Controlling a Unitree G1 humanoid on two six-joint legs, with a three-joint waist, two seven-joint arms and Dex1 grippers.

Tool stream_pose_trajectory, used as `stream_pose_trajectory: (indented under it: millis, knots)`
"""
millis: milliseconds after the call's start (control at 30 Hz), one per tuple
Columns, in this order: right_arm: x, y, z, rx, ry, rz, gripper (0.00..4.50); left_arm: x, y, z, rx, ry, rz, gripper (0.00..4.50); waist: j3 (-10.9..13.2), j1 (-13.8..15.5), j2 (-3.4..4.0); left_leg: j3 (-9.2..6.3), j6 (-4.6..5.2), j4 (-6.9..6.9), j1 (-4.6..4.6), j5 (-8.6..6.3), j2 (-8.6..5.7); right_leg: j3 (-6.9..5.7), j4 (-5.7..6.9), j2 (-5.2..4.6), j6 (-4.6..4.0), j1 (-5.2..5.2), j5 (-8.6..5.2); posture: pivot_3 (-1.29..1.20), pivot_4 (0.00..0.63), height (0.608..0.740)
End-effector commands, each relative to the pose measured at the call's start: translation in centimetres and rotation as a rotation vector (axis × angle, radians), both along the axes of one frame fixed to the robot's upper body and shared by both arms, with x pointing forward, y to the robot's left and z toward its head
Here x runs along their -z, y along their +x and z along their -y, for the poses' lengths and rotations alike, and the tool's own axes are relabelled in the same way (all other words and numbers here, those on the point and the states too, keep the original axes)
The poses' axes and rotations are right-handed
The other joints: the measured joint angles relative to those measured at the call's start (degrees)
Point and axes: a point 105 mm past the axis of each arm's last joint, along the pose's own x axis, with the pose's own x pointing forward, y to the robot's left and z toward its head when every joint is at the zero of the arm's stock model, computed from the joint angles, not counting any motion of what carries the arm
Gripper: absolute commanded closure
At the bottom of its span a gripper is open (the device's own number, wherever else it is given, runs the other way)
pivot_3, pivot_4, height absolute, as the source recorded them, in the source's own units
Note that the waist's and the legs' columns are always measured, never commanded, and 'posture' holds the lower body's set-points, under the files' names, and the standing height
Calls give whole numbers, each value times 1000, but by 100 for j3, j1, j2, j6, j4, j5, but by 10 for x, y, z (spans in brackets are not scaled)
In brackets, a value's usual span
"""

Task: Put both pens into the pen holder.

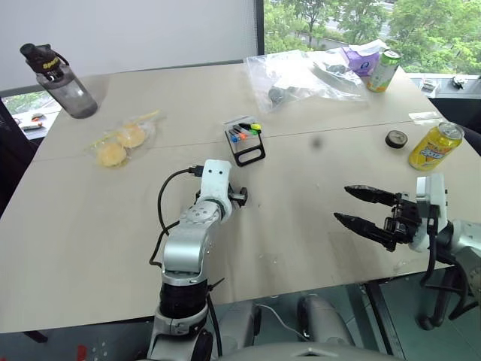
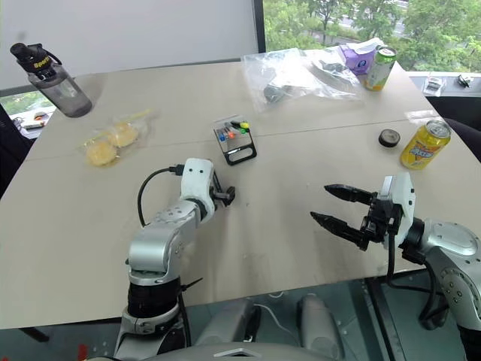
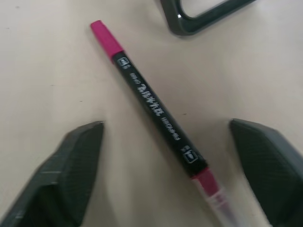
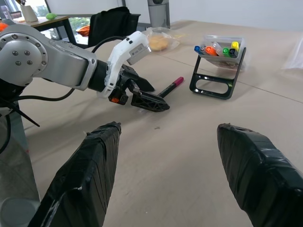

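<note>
The left claw (image 4: 142, 97) sat low on the desk (image 1: 113, 226), fingers spread, straddling the magenta-capped pen (image 3: 151, 109), which lay flat and slanted between them, untouched. The holder (image 1: 246, 141) stood just beyond, already carrying markers. The right claw (image 1: 368, 210) hung released and empty, well apart to the right. The second pen could not be made out. Risk: because the pen lay askew to the fingers, closing might have rolled or spun it away, or caught only its end, so it would droop and miss the holder.

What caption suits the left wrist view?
Left gripper fingers open astride the magenta-capped pen lying on the table.
</note>
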Motion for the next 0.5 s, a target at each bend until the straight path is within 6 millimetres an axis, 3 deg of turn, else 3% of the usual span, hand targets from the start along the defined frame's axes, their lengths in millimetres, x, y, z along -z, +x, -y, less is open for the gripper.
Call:
stream_pose_trajectory:
  millis: [33, 267, 500]
  knots:
    - [-12, -2, -2, -8, -7, 52, 1041, 8, -2, -16, -55, 65, -22, 1589, -1, -11, -2, 1, 0, 0, 1, 0, 1, 1, 0, 0, 0, 0, 0, 0, 150, 740]
    - [-13, 0, -2, -2, -11, 57, 1041, 11, -5, -28, -104, 65, -20, 4471, -3, -18, -3, 2, 0, -3, 3, 0, 3, 4, 0, 2, 0, 0, 0, 0, 150, 740]
    - [-12, 1, 0, -5, -11, 59, 1041, 13, -17, -46, -124, 82, 15, 4471, -4, -24, -3, 5, -1, -6, 5, 0, 4, 7, -1, 2, 0, -1, 0, 0, 150, 740]
